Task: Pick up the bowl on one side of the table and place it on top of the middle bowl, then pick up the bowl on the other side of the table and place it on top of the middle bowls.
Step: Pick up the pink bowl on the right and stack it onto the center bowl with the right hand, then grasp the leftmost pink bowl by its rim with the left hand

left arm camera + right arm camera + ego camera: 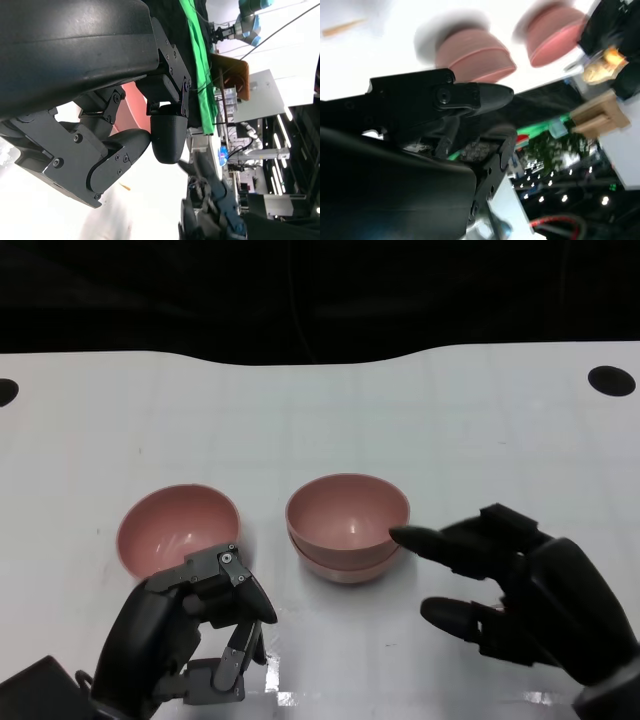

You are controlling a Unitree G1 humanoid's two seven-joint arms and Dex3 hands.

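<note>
Looking down from the head view: two pink bowl groups stood on the white table (480,420).
Stacked bowls (347,525): sat near the table's centre, one pink bowl nested inside another, both rims showing as a double edge; mouths faced straight up.
Single bowl (178,530): stood at 9 o'clock from the stack, just apart from it, also upright and open upward.
Shape and axis: round, deep bowls with no long axis; walls curved smoothly down to a narrower base.
Material: smooth, slightly glossy pink surface with a small highlight inside the stack; looked like plastic, though I cannot tell for sure.
Left hand (190,625): black, fingers curled inward on nothing, at 6 o'clock from the single bowl, its knuckles near the rim.
Right hand (510,585): black, fingers spread and empty, at 3 o'clock from the stack, one fingertip close to its rim.
</note>
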